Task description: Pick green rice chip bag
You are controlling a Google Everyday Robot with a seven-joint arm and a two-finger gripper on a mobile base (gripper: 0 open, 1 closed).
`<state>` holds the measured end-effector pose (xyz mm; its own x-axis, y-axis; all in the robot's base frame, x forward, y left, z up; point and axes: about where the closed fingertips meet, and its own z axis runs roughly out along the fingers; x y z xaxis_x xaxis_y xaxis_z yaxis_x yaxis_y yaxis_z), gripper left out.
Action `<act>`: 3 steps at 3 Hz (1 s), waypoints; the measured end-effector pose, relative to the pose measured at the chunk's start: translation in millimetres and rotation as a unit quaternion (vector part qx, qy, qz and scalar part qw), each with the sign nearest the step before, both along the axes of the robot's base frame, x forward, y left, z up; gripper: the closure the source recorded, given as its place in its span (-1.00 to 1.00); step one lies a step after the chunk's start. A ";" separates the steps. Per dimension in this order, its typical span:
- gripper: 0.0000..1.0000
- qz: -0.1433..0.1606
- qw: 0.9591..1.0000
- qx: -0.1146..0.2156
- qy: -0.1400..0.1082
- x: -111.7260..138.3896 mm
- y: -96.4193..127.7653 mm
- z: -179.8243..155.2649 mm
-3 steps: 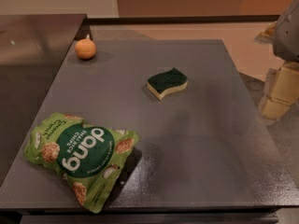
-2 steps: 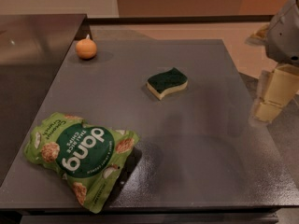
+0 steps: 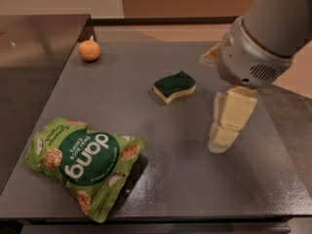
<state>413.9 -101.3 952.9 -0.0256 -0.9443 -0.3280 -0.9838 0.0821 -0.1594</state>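
Crinkly glossy bag [image 3: 86, 166] — smooth dull table [image 3: 126, 72] — plastic tool [image 3: 222, 138] above it.

The green rice chip bag [image 3: 87, 160] is printed with a dark green circle lettered white, and the cream gripper [image 3: 222, 137] is held over the grey table's [image 3: 122, 94] right side

Single camera view: elevated and near, angled down across the bench [image 3: 185, 179]. The gripper [image 3: 225, 130] hangs at frame right.
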 end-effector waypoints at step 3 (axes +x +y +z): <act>-1.00 0.079 0.996 0.034 0.023 -30.7 151.1 -24.5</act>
<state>383.2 49.8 928.4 0.1047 -0.9134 -0.3934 -0.9914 -0.0646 -0.1139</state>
